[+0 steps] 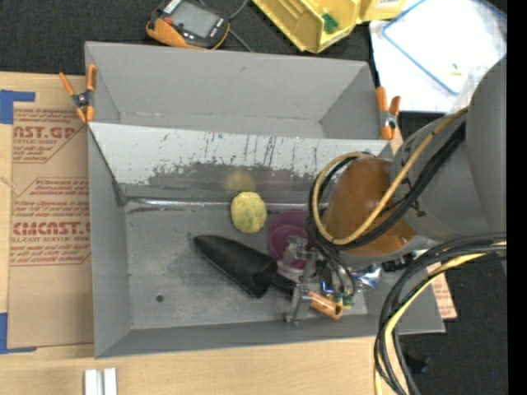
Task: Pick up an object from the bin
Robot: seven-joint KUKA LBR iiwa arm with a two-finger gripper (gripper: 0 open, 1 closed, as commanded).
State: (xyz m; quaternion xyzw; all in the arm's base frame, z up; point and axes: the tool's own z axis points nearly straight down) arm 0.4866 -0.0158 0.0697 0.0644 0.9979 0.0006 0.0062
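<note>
A black tapered wedge-shaped object [233, 262] lies mid-floor in the grey metal bin [148, 245]. A dull yellow ball [248, 211] sits behind it, with a magenta round thing [286, 231] just beside. The gripper [300, 299] is low at the black object's right end; I cannot tell whether it is released or clenched.

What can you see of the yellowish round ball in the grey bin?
The yellowish-green round ball looks dull and bumpy, maybe foam. It seems whole and sits on the floor of the grey metal bin, at the foot of the back wall, which shows its faint reflection. A black pointed thing lies just in front, a purple round thing to the view's right; neither clearly touches it.
</note>
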